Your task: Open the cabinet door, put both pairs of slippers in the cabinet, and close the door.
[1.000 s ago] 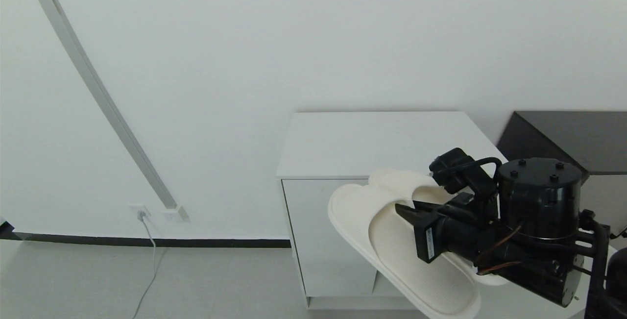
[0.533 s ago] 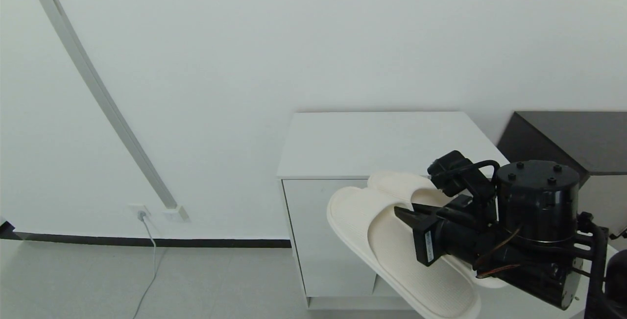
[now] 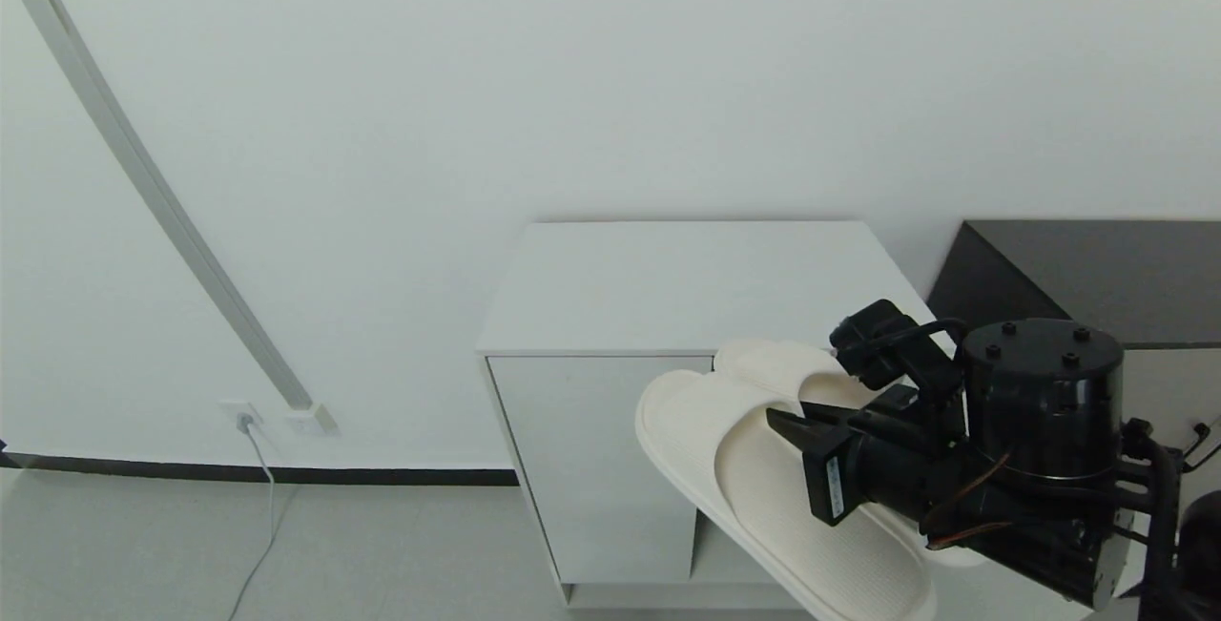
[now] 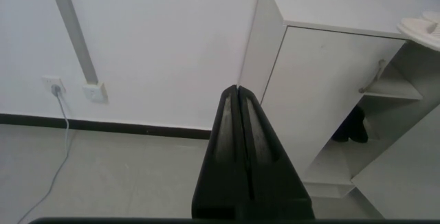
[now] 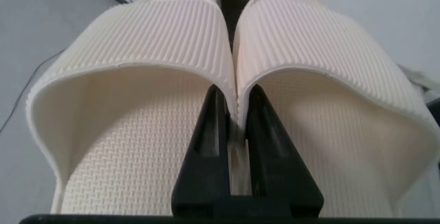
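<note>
right gripper [image 3: 780, 419] is clamped on the touching inner edges of the cream slippers [image 3: 763, 497]. the pair hangs side by side in the air before the white cabinet [image 3: 668, 287] and hides its right front. ribbed fabric uppers, waffle-pattern insoles, rounded toes. left gripper [image 4: 237, 100] is pinched together on nothing, facing the cabinet door [image 4: 323, 100]. the door is flat, smooth and shut, with a slim bar handle [image 4: 372, 78] and shelves showing beside it. dark counter [image 3: 1078, 268] at right, wall socket [image 3: 243, 414] and trailing grey cable [image 3: 262, 526] at left.
</note>
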Robot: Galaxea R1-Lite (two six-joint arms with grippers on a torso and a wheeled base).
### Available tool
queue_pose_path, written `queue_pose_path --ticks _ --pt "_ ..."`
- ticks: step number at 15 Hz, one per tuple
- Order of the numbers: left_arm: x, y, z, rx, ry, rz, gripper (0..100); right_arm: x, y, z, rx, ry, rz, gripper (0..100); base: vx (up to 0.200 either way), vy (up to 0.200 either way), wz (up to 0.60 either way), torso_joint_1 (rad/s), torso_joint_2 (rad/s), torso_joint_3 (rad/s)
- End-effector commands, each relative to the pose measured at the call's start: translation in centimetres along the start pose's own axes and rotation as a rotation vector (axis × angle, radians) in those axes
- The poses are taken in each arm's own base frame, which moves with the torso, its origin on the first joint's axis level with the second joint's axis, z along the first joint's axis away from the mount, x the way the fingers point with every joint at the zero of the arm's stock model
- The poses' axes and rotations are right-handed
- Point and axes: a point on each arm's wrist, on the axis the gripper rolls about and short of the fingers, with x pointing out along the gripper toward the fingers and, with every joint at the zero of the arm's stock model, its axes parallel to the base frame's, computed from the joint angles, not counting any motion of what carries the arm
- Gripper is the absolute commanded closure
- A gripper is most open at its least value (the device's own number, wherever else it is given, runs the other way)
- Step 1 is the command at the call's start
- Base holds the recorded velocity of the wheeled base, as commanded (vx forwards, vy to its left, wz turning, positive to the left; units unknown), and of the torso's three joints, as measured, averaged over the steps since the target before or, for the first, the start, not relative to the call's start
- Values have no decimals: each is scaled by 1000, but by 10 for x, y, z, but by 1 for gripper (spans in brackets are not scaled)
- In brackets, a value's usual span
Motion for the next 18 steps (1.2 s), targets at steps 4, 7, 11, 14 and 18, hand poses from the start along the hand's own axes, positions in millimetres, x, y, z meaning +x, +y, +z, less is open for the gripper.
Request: queue_pose_path --ticks 4,7,11,14,18 --pt "0 0 0 -1 -1 1 100 -1 2 -2 -2 8 9 100 0 -200 0 6 2 2" --pt "0 0 0 -1 -1 1 100 -1 3 -3 -2 8 10 100 0 -200 0 4 2 1" --pt "0 0 0 -1 -1 1 100 -2 6 -5 -4 -21 23 100 0 -50 0 -1 1 -1" --pt "0 0 0 -1 -1 1 100 0 6 -6 -2 -26 25 100 0 0 0 0 0 0" --pt "0 0 0 -2 -1 1 100 0 7 -4 0 -33 26 100 0 0 0 0 0 0"
